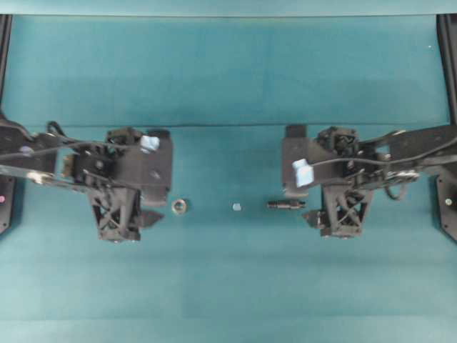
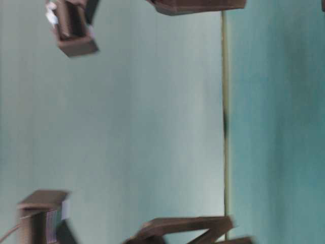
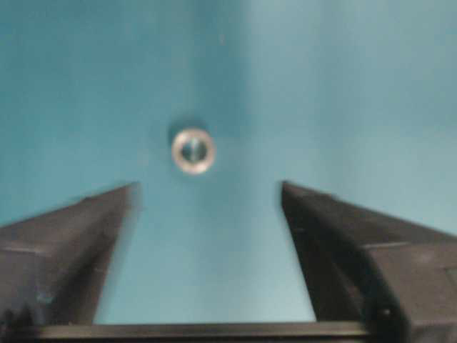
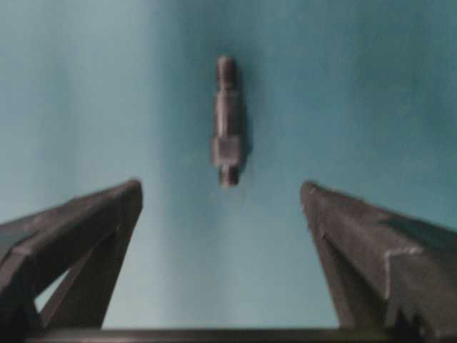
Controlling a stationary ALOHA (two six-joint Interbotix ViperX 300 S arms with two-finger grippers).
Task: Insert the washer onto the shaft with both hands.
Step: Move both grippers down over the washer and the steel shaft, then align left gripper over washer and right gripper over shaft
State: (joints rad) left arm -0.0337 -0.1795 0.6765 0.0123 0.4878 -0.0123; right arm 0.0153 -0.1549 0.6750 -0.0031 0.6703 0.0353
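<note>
Both end effectors open, empty: left end effector [image 3: 207, 189] near washer [image 3: 193, 150], right end effector [image 4: 221, 189] near shaft [image 4: 227, 121], both on table [image 1: 228, 271]

Robotics lab bench, teal tabletop [image 1: 228, 286], two fixed black arms [image 1: 118, 186]

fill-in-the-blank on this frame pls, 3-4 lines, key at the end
1. The left claw is ____, with nothing between its fingers.
2. The washer lies flat on the ____ mat.
3. The right wrist view looks at the ____, lying ahead of the right claw.
4. In the overhead view a tiny pale chip lies between the washer and the ____.

Missing words: open; teal; shaft; shaft
</note>
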